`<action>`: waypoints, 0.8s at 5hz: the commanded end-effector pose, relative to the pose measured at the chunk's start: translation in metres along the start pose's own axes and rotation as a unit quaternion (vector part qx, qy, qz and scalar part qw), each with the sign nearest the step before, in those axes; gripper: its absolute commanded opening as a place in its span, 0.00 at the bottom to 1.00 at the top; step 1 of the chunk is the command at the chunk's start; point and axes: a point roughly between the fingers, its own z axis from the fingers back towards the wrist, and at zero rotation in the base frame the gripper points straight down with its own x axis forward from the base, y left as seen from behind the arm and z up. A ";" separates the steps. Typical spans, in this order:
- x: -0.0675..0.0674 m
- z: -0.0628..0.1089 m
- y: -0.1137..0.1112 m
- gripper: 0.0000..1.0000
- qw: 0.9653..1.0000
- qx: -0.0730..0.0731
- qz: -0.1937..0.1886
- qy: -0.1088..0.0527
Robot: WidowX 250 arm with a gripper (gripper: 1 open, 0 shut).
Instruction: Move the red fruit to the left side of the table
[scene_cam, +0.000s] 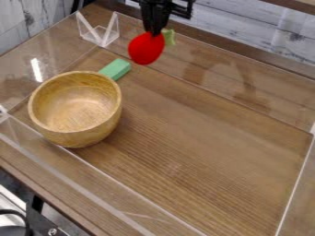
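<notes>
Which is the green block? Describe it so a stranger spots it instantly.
Find the big wooden bowl on the left of the table. Just behind its far rim lies the green block. It is flat, angular and green, unlike the round red fruit hanging nearby.

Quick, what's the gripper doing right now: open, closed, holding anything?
Gripper: closed, holding the red fruit up in the air.

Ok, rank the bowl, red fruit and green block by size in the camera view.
1. wooden bowl: largest by far.
2. red fruit: looks clearly bigger than the green block.
3. green block: smallest.
</notes>
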 end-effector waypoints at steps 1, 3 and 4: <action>0.002 0.019 0.018 0.00 0.999 0.017 0.040 -0.030; 0.001 0.014 0.060 0.00 0.995 0.040 0.092 -0.019; 0.009 0.008 0.074 0.00 0.994 0.046 0.099 -0.015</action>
